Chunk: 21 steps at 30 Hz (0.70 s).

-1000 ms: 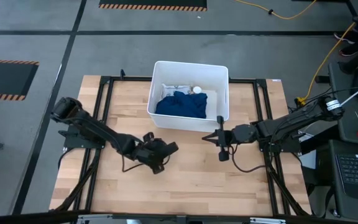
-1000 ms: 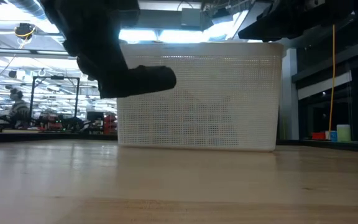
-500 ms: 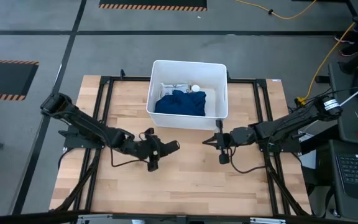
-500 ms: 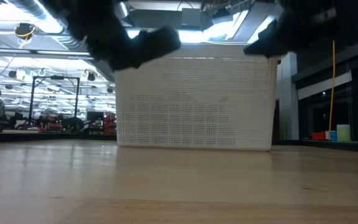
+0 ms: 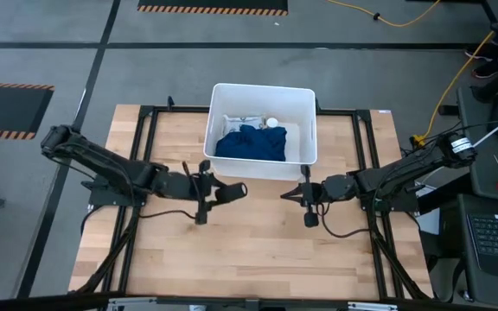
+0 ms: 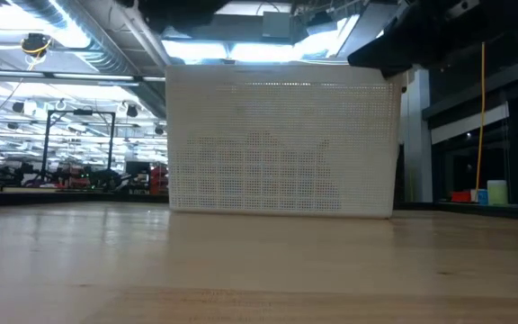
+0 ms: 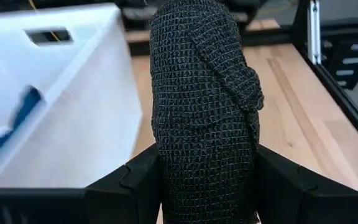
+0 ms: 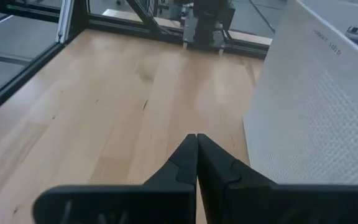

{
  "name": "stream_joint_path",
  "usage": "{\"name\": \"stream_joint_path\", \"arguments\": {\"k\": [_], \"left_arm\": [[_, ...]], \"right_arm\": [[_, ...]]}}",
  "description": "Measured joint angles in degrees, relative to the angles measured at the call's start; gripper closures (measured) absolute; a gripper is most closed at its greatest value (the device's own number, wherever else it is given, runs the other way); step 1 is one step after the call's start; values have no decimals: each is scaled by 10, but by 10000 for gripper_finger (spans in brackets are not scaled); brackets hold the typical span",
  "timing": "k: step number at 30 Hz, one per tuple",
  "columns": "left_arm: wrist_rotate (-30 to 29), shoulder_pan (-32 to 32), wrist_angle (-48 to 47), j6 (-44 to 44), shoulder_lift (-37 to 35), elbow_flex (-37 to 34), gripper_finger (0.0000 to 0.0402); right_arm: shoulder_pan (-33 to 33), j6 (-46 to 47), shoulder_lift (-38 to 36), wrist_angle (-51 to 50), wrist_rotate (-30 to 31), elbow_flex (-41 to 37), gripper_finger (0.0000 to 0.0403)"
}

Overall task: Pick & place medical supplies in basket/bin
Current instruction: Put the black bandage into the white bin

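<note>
The white bin [image 5: 311,130] stands at the table's far middle and fills the low view as a perforated wall [image 6: 281,144]. Inside it lie the dark blue cloth [image 5: 251,144], the white packet [image 5: 242,122] and the tiny white cap [image 5: 272,123]. My left gripper [image 5: 217,191] hovers just in front of the bin's near left corner, shut on the black oblong [image 5: 234,190], a roll of dark woven wrap [image 7: 204,93]. My right gripper [image 5: 289,193] is shut and holds nothing, level near the bin's near right corner [image 8: 196,155]. My left gripper pinches the black oblong between its two fingers [image 7: 132,180], one on each long side near its lower end [image 7: 204,186]. The fingers come level from the table's left and lie along it. The oblong juts out past the fingertips toward the right, lifted clear of the table.
Bare wooden table [image 5: 258,250] stretches in front of the bin and both grippers. A black metal frame [image 5: 145,130] borders the table's left, right and far sides. The bin's wall [image 8: 328,106] stands close beside my right gripper.
My left gripper, still shut on the black oblong, has risen out of the low view and moved toward the far edge and the bin. It has turned so that the oblong points level toward the right.
</note>
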Motion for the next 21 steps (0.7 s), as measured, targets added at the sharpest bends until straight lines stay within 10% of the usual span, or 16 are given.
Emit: {"name": "stream_joint_path", "arguments": {"k": [21], "left_arm": [[74, 154, 5, 148, -76, 0, 207]], "right_arm": [[0, -3, -1, 40, 1, 2, 395]]}}
